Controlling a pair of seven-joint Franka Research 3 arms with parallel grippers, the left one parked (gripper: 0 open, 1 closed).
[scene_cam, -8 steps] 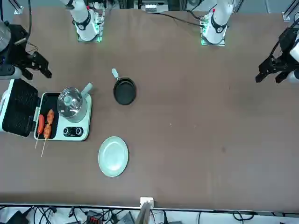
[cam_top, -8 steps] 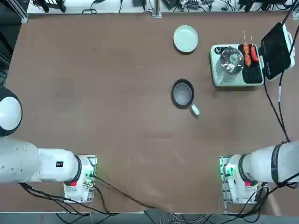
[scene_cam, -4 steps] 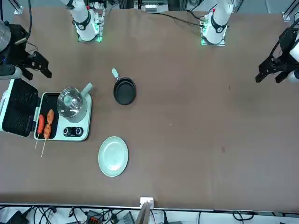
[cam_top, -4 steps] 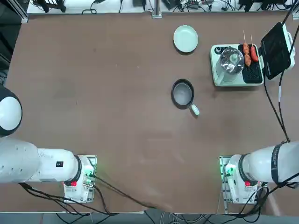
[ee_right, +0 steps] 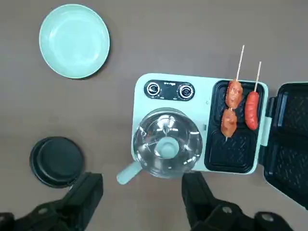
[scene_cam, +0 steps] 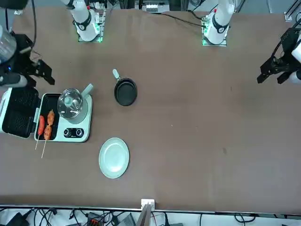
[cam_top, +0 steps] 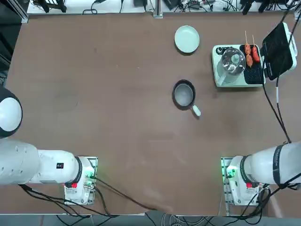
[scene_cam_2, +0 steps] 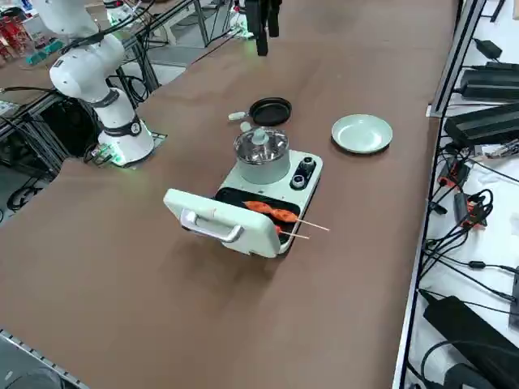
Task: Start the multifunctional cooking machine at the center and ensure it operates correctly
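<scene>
A wide brown table (cam_top: 94,94) fills the scene. Tangled black cables (scene_cam_2: 462,243) and dark power bricks are seen on the pale floor (scene_cam_2: 495,324) along one table edge, and metal frame legs (scene_cam_2: 158,36) are seen beyond another edge

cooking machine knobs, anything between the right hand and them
Nothing visible does. The open right hand hangs above the cooking machine with clear air below it. The two knobs sit uncovered on the front panel; the glass-lidded pot is beside them, not over them.
</scene>
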